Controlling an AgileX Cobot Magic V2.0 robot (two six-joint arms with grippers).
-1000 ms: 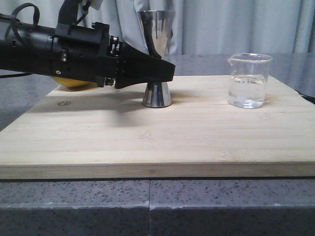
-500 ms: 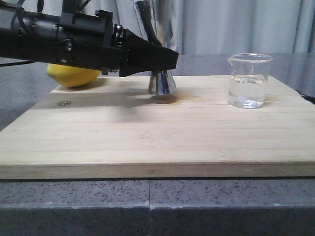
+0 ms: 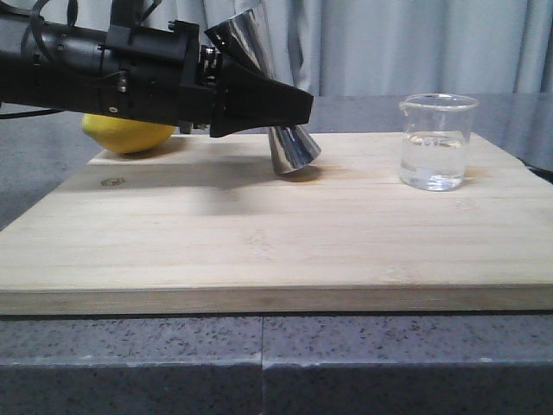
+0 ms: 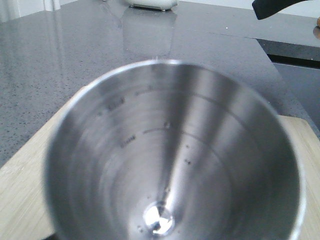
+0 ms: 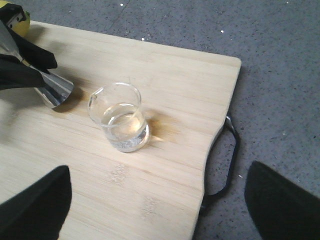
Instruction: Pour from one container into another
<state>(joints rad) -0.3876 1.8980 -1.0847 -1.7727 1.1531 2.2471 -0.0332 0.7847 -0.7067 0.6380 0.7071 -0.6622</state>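
Left arm point(image 3: 104, 73) level, fingers point(image 3: 268, 104) clamped, right fingers point(image 5: 35, 207) apart

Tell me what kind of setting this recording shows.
Likely a kitchen or bar counter mock-up: a bamboo cutting board on a grey speckled stone countertop, with a steel jigger, glass beaker and lemon.

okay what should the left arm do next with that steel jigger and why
Probably level the jigger upright. The left gripper holds it lifted and tilted off the board, and the beaker, holding liquid, stands untouched.
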